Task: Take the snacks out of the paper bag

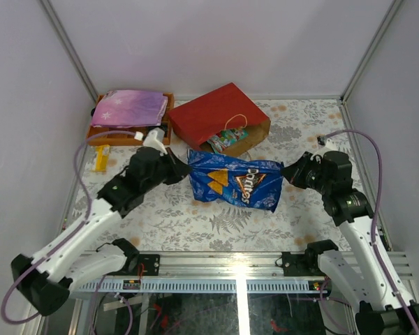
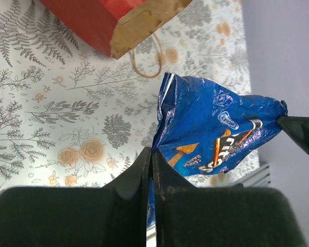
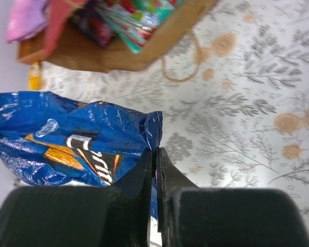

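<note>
Spanning left tool [image 1: 186, 171] to right tool [image 1: 285, 172]: Doritos bag [image 1: 234, 183]

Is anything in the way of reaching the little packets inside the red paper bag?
Yes. The large blue crinkly Doritos chip bag, pinched at both ends by the arms' jaws, stretches across just in front of the open mouth of the red paper gift bag, between the arms and the small glossy packets inside.

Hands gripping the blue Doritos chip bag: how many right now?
2. The left hand pinches the large blue glossy Doritos chip bag at its left edge, the right hand at its right edge; none hidden.
</note>
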Controlling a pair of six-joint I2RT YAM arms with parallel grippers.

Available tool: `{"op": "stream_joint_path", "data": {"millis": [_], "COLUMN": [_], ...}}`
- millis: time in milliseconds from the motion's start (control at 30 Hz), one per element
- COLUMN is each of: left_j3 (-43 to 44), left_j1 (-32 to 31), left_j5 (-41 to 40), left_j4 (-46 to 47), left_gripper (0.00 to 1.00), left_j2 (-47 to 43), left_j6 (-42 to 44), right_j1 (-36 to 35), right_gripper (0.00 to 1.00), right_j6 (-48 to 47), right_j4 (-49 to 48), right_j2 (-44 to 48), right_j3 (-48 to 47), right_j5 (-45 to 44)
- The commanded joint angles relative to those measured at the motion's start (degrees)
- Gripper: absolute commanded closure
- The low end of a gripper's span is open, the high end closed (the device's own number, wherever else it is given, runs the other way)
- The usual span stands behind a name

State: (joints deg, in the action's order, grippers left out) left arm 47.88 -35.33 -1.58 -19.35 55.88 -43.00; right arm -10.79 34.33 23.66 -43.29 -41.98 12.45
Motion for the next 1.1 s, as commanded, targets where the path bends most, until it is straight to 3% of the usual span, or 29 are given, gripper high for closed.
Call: {"op": "stream_joint_path", "data": {"millis": [0, 167, 200, 267, 367, 400, 433, 467, 600, 667, 733, 800, 867, 967, 1067], "left_j3": [6.6, 4.9, 3.9, 4.3, 6.6, 7.2, 7.6, 7.9, 5.2, 1.9, -1.4, -3.4, -4.1, -6.0, -8.6], "left_j1": [0.4, 0.5, 0.5, 0.4, 0.4, 0.4, 0.4, 0.3, -1.2, -3.8, -7.3, -10.3, -11.0, -10.9, -8.7], "left_j5": [-4.5, -8.9, -10.7, -15.0, -17.4, -17.5, -17.5, -17.0, -10.2, -6.1, -3.3, 0.2, 4.0, 4.8, 5.5], "left_j4": [-15.0, -16.2, -16.1, -17.1, -17.6, -17.2, -16.7, -16.4, -11.2, -5.2, 2.6, 11.8, 17.1, 22.5, 26.6], "left_gripper": [1.0, 0.98, 0.84, 0.56, 0.27, 0.12, 0.01, 0.0, 0.0, 0.02, 0.12, 0.27, 0.46, 0.62, 0.62], "left_j2": [-4.9, 1.8, 6.2, 12.1, 12.6, 11.3, 10.2, 9.3, 7.2, 6.6, 7.3, 10.6, 15.4, 21.3, 24.5], "left_j6": [1.8, 4.0, 4.7, 5.5, 5.9, 6.3, 7.0, 7.2, 5.8, 3.5, 1.7, 0.6, -0.1, -0.4, 0.0], "right_j1": [0.2, 0.2, 0.2, 0.2, 0.2, 0.2, 0.0, -0.3, -1.3, -2.2, -3.8, -5.5, -6.9, -7.6, -7.6], "right_gripper": [1.0, 0.99, 0.95, 0.75, 0.56, 0.51, 0.47, 0.43, 0.39, 0.44, 0.6, 0.82, 0.97, 1.0, 1.0], "right_j6": [-0.4, -1.4, -1.6, -2.9, -4.3, -4.4, -4.9, -5.6, -9.0, -8.0, -5.0, -0.5, 2.8, 4.6, 5.1], "right_j4": [6.7, -1.8, -4.8, -8.8, -9.3, -9.3, -8.6, -7.4, -1.8, -3.9, -10.0, -18.3, -26.1, -34.9, -40.9], "right_j2": [1.5, -7.2, -10.4, -17.0, -21.7, -21.0, -19.8, -18.4, -15.5, -13.3, -11.5, -11.9, -15.0, -21.1, -27.5], "right_j3": [-6.0, 1.1, 3.4, 5.3, 3.1, 2.2, 1.3, 0.3, -3.3, -1.3, 3.2, 8.3, 11.6, 14.9, 15.6], "right_j5": [4.5, 7.4, 7.8, 8.1, 10.0, 9.4, 7.8, 5.8, -0.6, 1.1, 5.6, 10.7, 14.8, 18.9, 22.3]}}
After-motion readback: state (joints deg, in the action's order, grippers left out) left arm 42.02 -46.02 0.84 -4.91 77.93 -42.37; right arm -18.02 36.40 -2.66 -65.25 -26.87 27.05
